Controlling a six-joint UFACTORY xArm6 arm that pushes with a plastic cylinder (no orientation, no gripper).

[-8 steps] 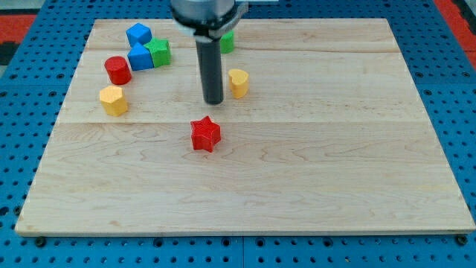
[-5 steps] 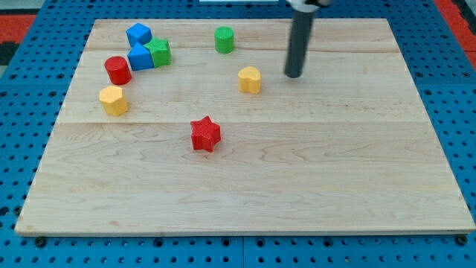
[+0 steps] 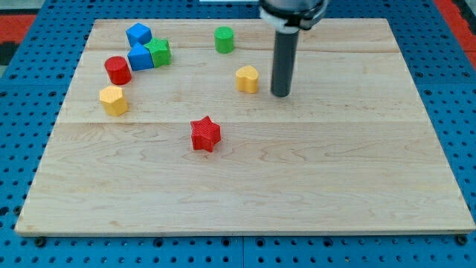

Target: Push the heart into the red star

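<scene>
My tip [image 3: 280, 94] rests on the wooden board [image 3: 357, 186], just to the right of the yellow heart [image 3: 248, 78], with a narrow strip of bare wood between them, so the two are close but not touching. The rod rises straight up from there toward the far edge of the view. It is a plain dark rod with nothing to open or close, so it grips nothing.

The yellow heart is a small, chunky block with a flat top whose two lobes and point can just be made out; its sides are a deeper orange-yellow than its top. It sits in the far half of the board, a little right of the middle.

The red star [image 3: 205, 134] lies nearer and to the left of the heart, well apart from it, close to the board's centre. Its points are clear and its top face is bright red.

Slightly left of the heart, a green cylinder [image 3: 224, 39] stands near the far edge. At the far left is a cluster: a blue block [image 3: 138, 34], a second blue block [image 3: 140, 57] touching a green block [image 3: 158, 53], and a red cylinder [image 3: 117, 70] just beside them. A yellow block [image 3: 113, 100], whose shape I cannot make out exactly, sits nearer than the red cylinder.
</scene>
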